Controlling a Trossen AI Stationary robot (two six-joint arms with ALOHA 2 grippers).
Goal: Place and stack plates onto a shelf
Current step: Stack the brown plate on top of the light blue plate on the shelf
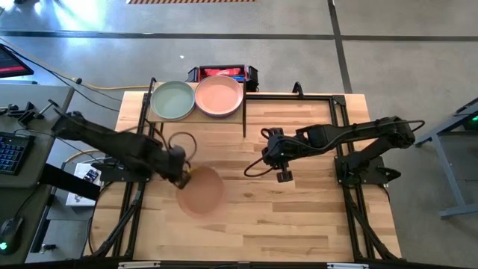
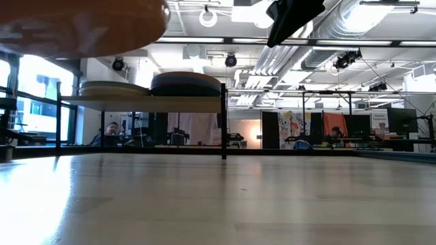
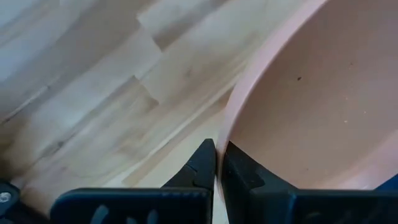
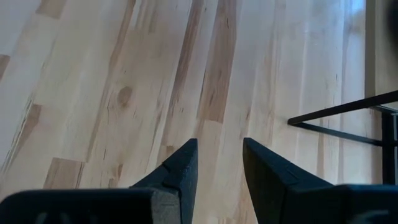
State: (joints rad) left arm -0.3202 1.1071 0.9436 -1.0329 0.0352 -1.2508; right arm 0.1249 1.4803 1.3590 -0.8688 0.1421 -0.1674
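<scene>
The left gripper [image 1: 181,178] pinches the rim of a peach plate [image 1: 202,190], which extends from its fingertips toward four o'clock above the table [image 1: 299,217]. The right gripper [image 1: 284,176], at three o'clock from it, hangs parted and empty. On the shelf [image 1: 224,118] at twelve o'clock sit a grey-green plate [image 1: 172,100] and a salmon plate [image 1: 219,96].

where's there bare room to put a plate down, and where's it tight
Free: bare tabletop in front of the right gripper, and beside the peach plate held by the left gripper. Crowded: the shelf, filled by grey-green and salmon stacks.
</scene>
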